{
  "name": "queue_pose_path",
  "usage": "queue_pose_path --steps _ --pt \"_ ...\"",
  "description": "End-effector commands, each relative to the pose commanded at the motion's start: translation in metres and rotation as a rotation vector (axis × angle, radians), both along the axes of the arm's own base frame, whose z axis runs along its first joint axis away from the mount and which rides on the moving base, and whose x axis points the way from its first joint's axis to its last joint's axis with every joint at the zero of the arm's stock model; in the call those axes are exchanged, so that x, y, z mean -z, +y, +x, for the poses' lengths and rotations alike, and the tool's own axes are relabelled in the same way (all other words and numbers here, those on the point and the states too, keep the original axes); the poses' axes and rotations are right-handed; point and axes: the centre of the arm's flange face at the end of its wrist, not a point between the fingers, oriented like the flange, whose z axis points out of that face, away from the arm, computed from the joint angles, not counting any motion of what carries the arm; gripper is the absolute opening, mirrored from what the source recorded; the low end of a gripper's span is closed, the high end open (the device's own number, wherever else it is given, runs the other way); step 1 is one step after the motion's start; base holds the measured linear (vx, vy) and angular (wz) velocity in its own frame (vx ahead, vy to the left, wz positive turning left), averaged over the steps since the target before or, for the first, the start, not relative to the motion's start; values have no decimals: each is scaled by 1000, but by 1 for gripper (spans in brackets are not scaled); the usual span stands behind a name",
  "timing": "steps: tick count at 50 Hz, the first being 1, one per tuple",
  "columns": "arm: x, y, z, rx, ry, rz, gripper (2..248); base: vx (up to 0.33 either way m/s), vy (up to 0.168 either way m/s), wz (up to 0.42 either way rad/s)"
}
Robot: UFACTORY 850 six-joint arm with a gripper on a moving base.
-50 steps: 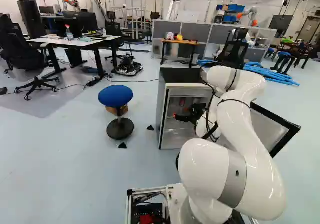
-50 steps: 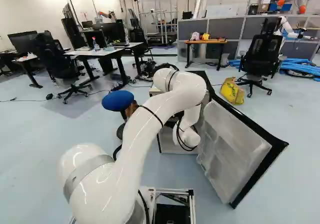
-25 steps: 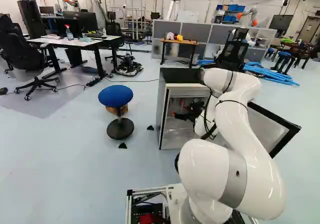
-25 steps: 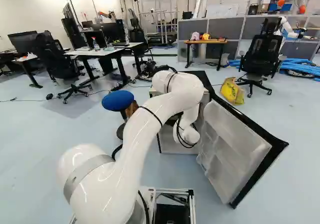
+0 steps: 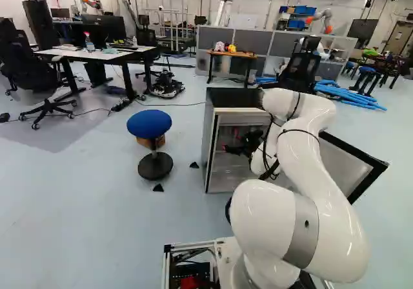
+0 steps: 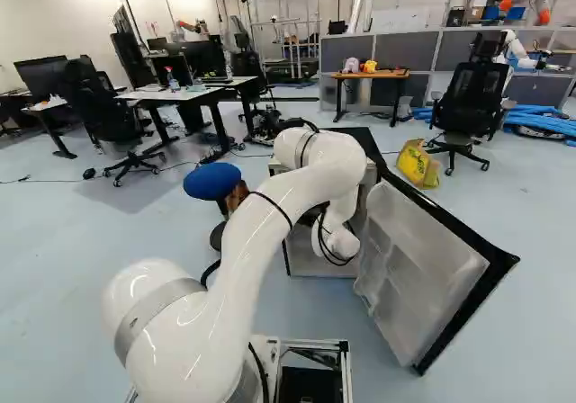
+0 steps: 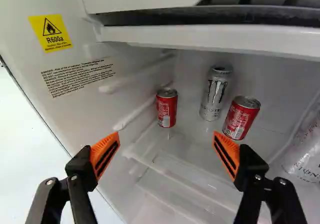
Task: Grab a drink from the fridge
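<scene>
The gripper (image 5: 226, 149) is standing wide open. Ahead of it, a red soda can (image 7: 166, 109) is standing near the fridge wall (image 7: 70, 111) bearing a yellow flammability label (image 7: 50, 33); a silver energy-drink can (image 7: 215, 95) is standing between that one and a second red soda can (image 7: 240, 118), clear plastic wrapping (image 7: 306, 156) lying beyond.

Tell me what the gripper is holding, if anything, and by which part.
Nothing is held: the gripper stands open, with two red cans and a silver can ahead of it, untouched, inside the fridge.
</scene>
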Motion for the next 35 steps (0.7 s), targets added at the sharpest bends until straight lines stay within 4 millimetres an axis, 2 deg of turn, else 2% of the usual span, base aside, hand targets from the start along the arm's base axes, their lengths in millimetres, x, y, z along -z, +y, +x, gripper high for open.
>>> queue_pose_path --steps 9,10,15,16,30,31,35 --pt "0 0 0 0 0 0 244 0 0 0" --pt "0 0 0 0 0 0 231 0 0 0" --pt "0 0 0 0 0 0 231 0 0 0" --pt "0 0 0 0 0 0 218 0 0 0" --pt "0 0 0 0 0 0 220 0 0 0" --pt "0 0 0 0 0 0 211 0 0 0" --pt "0 0 0 0 0 0 211 0 0 0"
